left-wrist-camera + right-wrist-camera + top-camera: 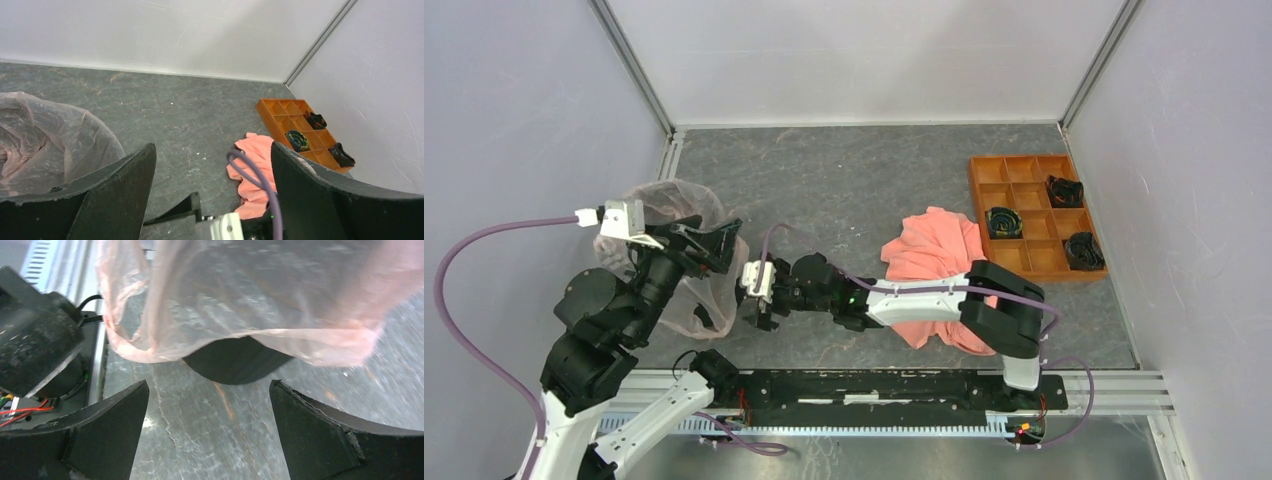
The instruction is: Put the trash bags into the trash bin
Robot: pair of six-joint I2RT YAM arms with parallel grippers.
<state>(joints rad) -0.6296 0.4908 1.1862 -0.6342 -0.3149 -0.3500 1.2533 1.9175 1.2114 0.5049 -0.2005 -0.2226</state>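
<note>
The pale pink translucent trash bag (669, 215) stands bunched and puffed up at the left of the table. It also shows in the left wrist view (45, 140) and in the right wrist view (260, 290). In the right wrist view a black rounded shape (235, 360) shows under the bag's hem; it looks like the trash bin, otherwise hidden. My left gripper (727, 245) is open and empty (212, 150), above the bag's right side. My right gripper (754, 305) is open and empty (209, 385), low over the table just right of the bag.
A coral-orange cloth (934, 265) lies right of centre, partly under my right arm. An orange compartment tray (1034, 215) with dark rolled items stands at the far right. Grey walls close in three sides. A metal rail runs along the near edge.
</note>
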